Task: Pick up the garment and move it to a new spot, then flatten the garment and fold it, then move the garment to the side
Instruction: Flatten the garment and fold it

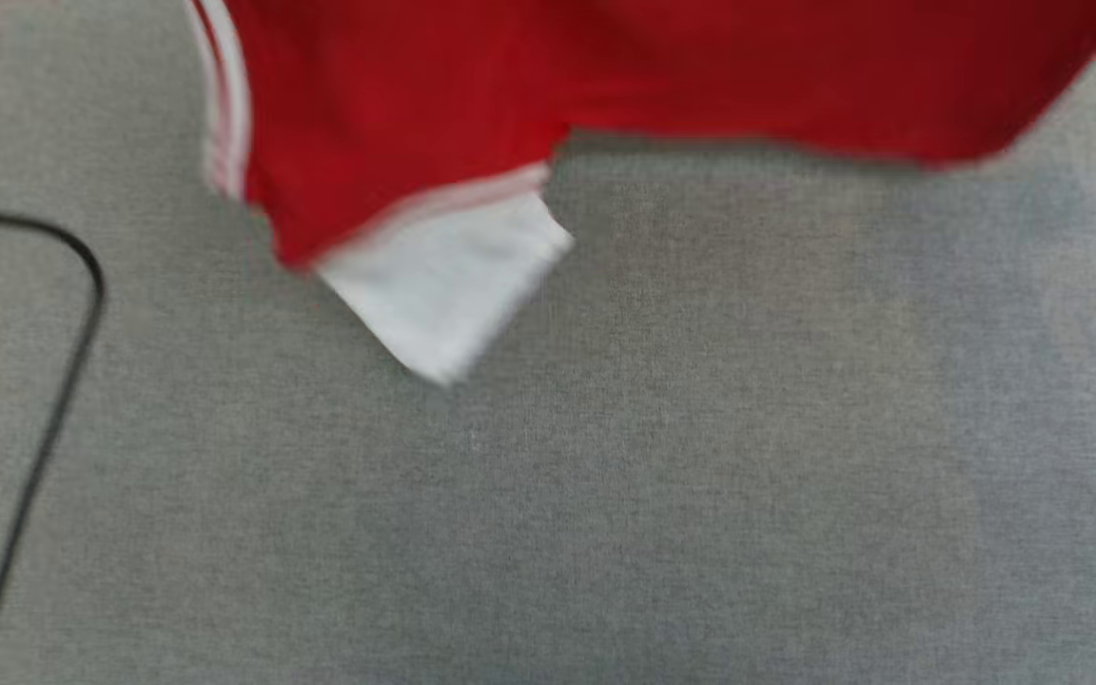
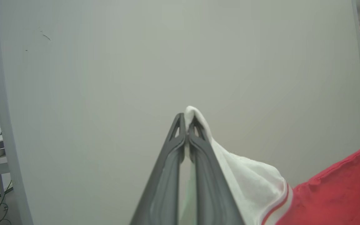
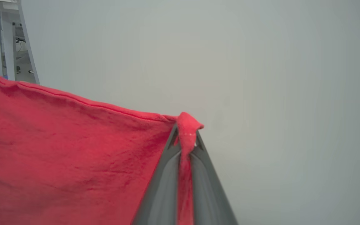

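Left gripper (image 2: 187, 132) at frame centre, fingers closed on the garment's (image 2: 255, 184) white sleeve; red body lower right.

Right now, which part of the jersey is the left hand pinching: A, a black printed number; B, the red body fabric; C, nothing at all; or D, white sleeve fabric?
D: in the left wrist view the left hand is shut on a white fold of the jersey, and the striped trim and red cloth begin beyond that fold.
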